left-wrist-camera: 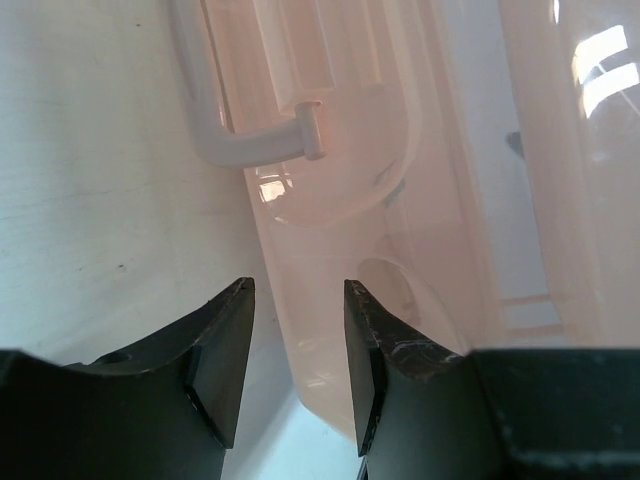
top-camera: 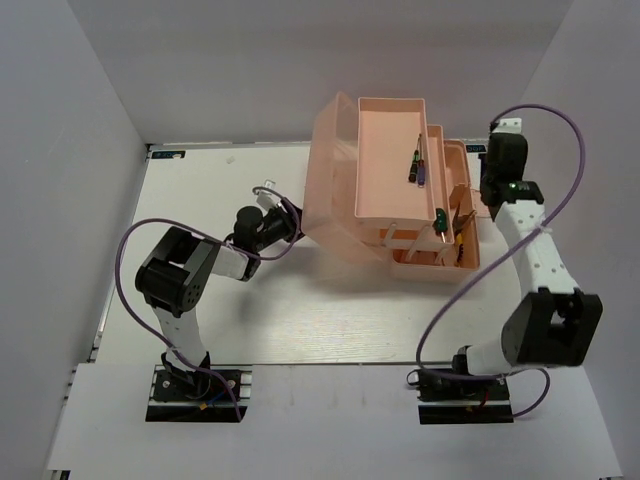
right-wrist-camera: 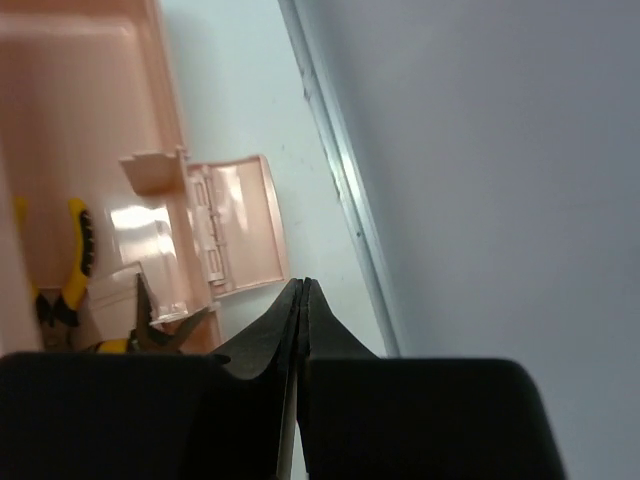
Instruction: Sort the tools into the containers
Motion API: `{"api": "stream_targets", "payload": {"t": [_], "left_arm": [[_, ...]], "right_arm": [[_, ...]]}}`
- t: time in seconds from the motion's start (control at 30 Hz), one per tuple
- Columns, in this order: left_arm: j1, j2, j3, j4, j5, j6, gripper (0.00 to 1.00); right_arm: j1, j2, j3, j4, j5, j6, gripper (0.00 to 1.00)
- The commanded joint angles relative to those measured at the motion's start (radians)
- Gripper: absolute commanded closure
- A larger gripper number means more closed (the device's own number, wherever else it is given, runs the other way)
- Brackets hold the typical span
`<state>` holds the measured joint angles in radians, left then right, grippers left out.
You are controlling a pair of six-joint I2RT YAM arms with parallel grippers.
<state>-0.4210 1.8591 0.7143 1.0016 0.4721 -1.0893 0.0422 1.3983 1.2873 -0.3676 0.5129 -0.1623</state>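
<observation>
The salmon-pink toolbox (top-camera: 395, 120) stands open at the back right, its lid (top-camera: 330, 180) tilted up on the left. Slim screwdrivers (top-camera: 417, 160) lie in the upper tray. A green-handled screwdriver (top-camera: 438, 220) and yellow-and-black pliers (top-camera: 462, 235) sit in the lower compartments. My left gripper (top-camera: 292, 218) (left-wrist-camera: 298, 285) is open at the lid's outer side, with the lid's lower edge (left-wrist-camera: 320, 370) between its fingers and the lid handle (left-wrist-camera: 240, 140) just ahead. My right gripper (top-camera: 490, 175) (right-wrist-camera: 303, 282) is shut and empty beside the box's right side. The pliers (right-wrist-camera: 72, 270) show at its left.
The toolbox latch flap (right-wrist-camera: 235, 225) hangs open over the white table (top-camera: 250, 300), just ahead of the right gripper. The grey side wall (right-wrist-camera: 480, 150) rises close on the right. Cables loop from both arms.
</observation>
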Motion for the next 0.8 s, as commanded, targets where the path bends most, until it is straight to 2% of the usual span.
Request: {"api": "stream_targets", "payload": {"t": [0.0,0.33,0.4,0.5,0.57,0.6,0.77], "left_arm": [[-0.010,-0.061,0.065,0.045,0.056,0.017,0.49],[-0.019,-0.090,0.119,-0.017,0.083,0.055,0.49],[-0.019,-0.100,0.148,-0.047,0.092,0.065,0.49],[-0.028,-0.100,0.172,-0.057,0.102,0.075,0.49],[-0.028,-0.109,0.204,-0.069,0.125,0.075,0.49],[-0.028,-0.109,0.214,-0.069,0.125,0.075,0.49],[-0.050,-0.083,0.306,-0.078,0.200,0.075,0.49]], "right_arm": [[-0.112,0.111,0.094,-0.108,-0.226,0.096,1.00],[-0.228,0.505,0.340,-0.218,-0.499,0.076,1.00],[-0.242,0.580,0.377,-0.260,-0.630,0.061,1.00],[-0.255,0.655,0.435,-0.303,-0.793,0.053,1.00],[-0.265,0.683,0.461,-0.323,-0.844,0.050,1.00],[-0.265,0.689,0.463,-0.329,-0.935,0.041,1.00],[-0.266,0.731,0.503,-0.395,-1.138,0.003,1.00]]}}
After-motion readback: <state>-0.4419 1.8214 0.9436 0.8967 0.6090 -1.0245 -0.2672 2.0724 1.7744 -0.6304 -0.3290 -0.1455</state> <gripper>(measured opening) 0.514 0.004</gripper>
